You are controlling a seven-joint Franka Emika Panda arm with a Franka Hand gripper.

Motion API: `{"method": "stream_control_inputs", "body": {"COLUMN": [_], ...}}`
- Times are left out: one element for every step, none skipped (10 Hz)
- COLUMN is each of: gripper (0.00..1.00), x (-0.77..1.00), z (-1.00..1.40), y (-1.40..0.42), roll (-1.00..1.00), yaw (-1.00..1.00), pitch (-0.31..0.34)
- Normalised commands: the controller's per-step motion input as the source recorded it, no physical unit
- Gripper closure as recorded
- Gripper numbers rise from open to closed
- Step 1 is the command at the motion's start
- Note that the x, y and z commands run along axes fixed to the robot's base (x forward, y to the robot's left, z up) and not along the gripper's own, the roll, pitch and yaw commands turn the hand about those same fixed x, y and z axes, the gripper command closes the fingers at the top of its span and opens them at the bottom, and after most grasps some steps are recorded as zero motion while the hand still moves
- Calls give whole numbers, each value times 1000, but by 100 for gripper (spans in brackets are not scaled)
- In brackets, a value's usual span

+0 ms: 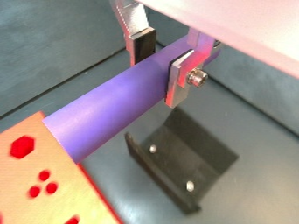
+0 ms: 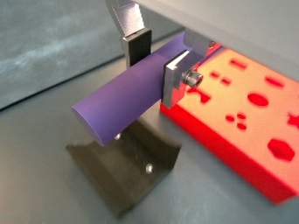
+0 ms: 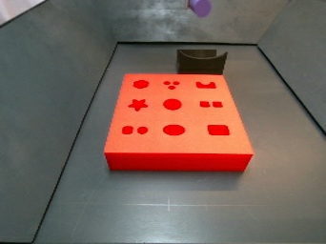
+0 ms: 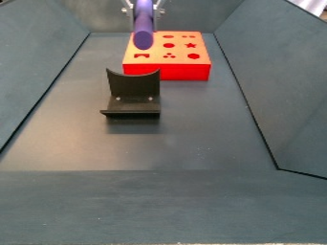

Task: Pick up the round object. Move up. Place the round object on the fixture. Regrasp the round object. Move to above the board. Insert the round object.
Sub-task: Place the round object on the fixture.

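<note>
My gripper [image 1: 162, 66] is shut on the round object [image 1: 105, 109], a purple peg held level across the jaws, well above the floor. In both wrist views the silver fingers clamp its far part and its long free end sticks out. The fixture [image 1: 181, 162], a dark notched block, stands on the floor below the peg, apart from it. In a side view the peg [image 4: 143, 27] shows against the red-orange board [image 4: 170, 55], beyond the fixture. In a side view only the peg's end [image 3: 200, 8] shows, above the fixture [image 3: 200, 61].
The board [image 3: 176, 124] lies flat on the dark floor, its cut-out holes facing up, right beside the fixture [image 2: 122, 171]. Sloping grey walls [image 4: 38, 86] enclose the floor on both sides and at the back.
</note>
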Motion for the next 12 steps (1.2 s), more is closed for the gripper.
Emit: {"method": "stream_control_inputs", "body": {"gripper": [100, 100, 100, 100, 100, 100, 100, 100, 100, 100, 100, 100], "x": [442, 333, 253, 151, 102, 54, 54, 62, 81, 84, 77, 126], "z": [54, 41, 18, 0, -3, 3, -5, -8, -14, -19, -8, -1000], "y": [24, 34, 39, 41, 41, 43, 40, 41, 48, 48, 36, 130], "roll": [-1000, -1000, -1000, -1000, -1000, -1000, -1000, -882, -586, -408, -256, -1000], "yaw": [-101, -101, -102, -108, -111, -121, -135, -128, -107, -97, -89, -39], "pitch": [0, 22, 37, 51, 57, 53, 51, 50, 50, 46, 39, 216]}}
